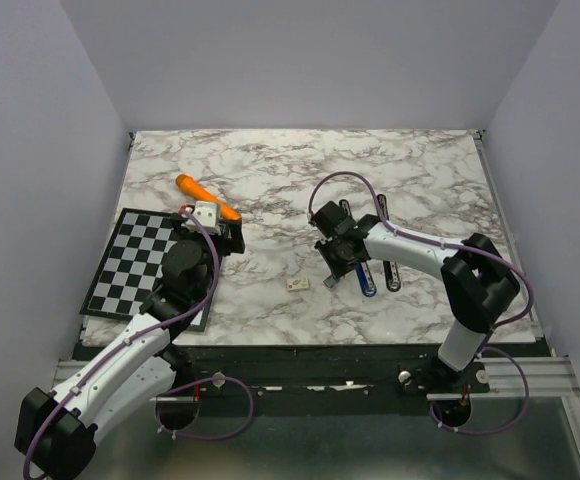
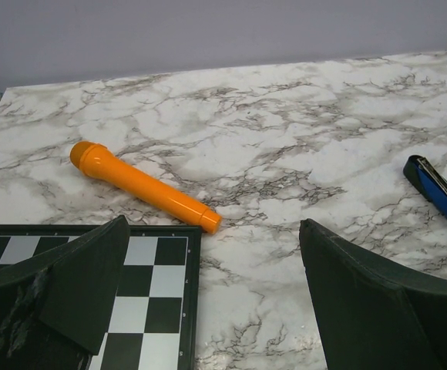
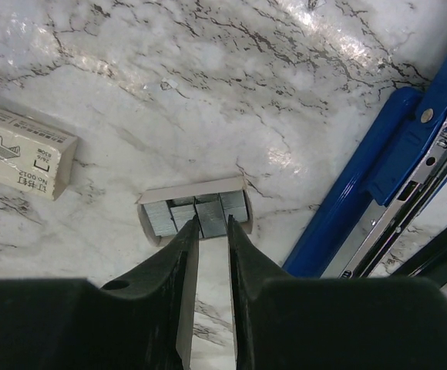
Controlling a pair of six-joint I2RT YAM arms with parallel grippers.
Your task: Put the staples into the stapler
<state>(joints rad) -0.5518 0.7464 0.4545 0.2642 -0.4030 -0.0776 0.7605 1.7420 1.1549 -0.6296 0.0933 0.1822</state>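
Note:
The staples (image 3: 210,213) are several grey metal strips lying side by side in a small open cardboard tray (image 3: 193,188). My right gripper (image 3: 213,225) points down at the tray, its two narrow fingertips closed on either side of one middle strip. The blue stapler (image 3: 383,179) lies opened out on the marble just right of the tray, its metal channel showing; it also shows in the top view (image 1: 366,280) and the left wrist view (image 2: 439,189). My right gripper (image 1: 332,270) sits just left of it. My left gripper (image 2: 216,308) is wide open and empty, far left over the marble (image 1: 232,235).
A whitish staple box (image 3: 19,158) lies left of the tray, also seen in the top view (image 1: 296,284). An orange marker-like stick (image 1: 207,197) lies at the back left. A chessboard (image 1: 135,262) lies under the left arm.

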